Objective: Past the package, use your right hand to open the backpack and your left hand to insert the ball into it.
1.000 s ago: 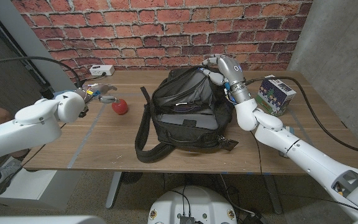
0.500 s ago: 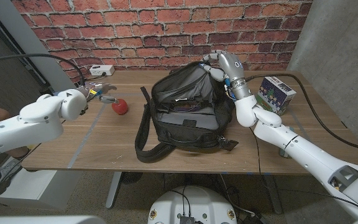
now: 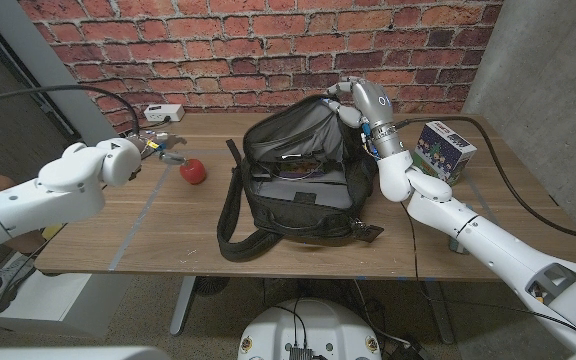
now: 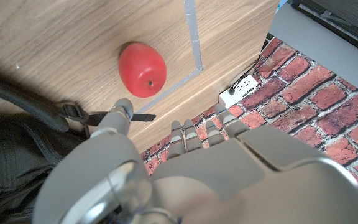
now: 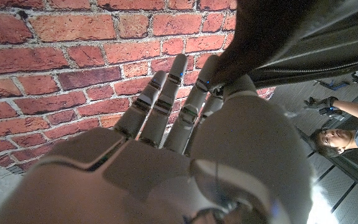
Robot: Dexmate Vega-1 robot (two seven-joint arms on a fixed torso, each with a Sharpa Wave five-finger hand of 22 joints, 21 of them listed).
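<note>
Right robot hand point(image 3: 346, 103) up at the far rim of the black backpack point(image 3: 298, 180), fingers point(image 5: 211, 78) pinching the flap's dark fabric and holding it lifted — main compartment gaping toward the camera. Backpack sitting mid-worktop point(image 3: 168, 235), its strap point(image 3: 230, 215) looping down along the side nearer the left arm. Inside the opening, dark contents, not clear enough to name.

Red ball point(image 3: 193, 171) lying on the bare wood, apart from the backpack, on the left-arm side, just beside a taped line point(image 4: 193, 37). Left robot hand point(image 3: 165, 146) near the ball, just past it, not touching — fingers point(image 4: 194, 134) apart, nothing in them. In the left wrist view, ball point(image 4: 142, 69) ahead of the fingertips, strap end between.

Printed package point(image 3: 444, 150) on the right side of the worktop, behind the right forearm. White power strip point(image 3: 164, 112) by the brick wall point(image 3: 218, 50). A person point(image 5: 344, 137) at the edge of the right wrist view.
</note>
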